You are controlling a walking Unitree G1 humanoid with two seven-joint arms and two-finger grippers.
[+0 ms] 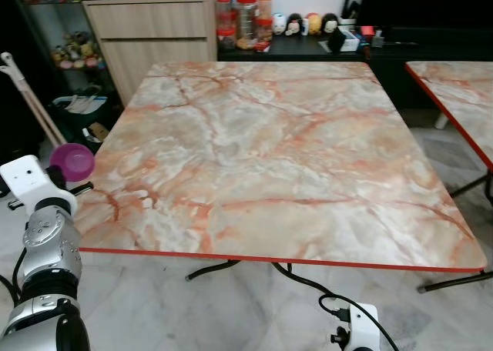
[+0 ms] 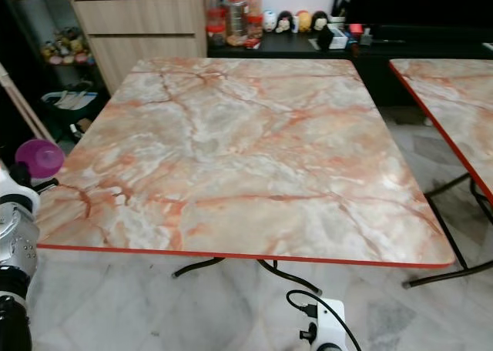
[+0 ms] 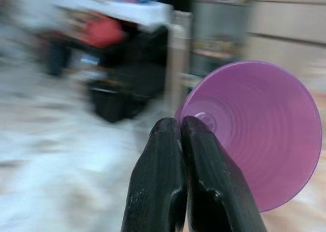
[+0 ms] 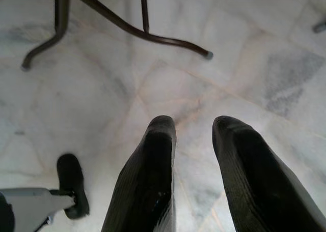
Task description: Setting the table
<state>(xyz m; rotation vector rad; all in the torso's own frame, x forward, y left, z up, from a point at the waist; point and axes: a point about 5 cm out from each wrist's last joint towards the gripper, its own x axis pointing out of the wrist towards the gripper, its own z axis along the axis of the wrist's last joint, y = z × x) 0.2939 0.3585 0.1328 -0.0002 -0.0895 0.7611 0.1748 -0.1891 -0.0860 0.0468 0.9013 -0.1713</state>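
At the left edge of the frame, the left hand [image 3: 181,127] pinches the translucent purple plastic bowl [image 1: 72,161] by its rim, beside the bare marble-patterned table [image 1: 269,151], ready to set it down; right hand [image 4: 196,135] hangs apart

A light wooden cabinet with drawers [image 1: 150,35] is seen beyond the far left corner of the scene. Beside it, several clear plastic jars with red lids [image 1: 240,20] are set on a low black counter [image 1: 308,46], near a row of small round-headed figurines [image 1: 304,23]. The pale grey marble-tiled floor [image 1: 231,312] is crossed by a black cable [image 1: 308,285].
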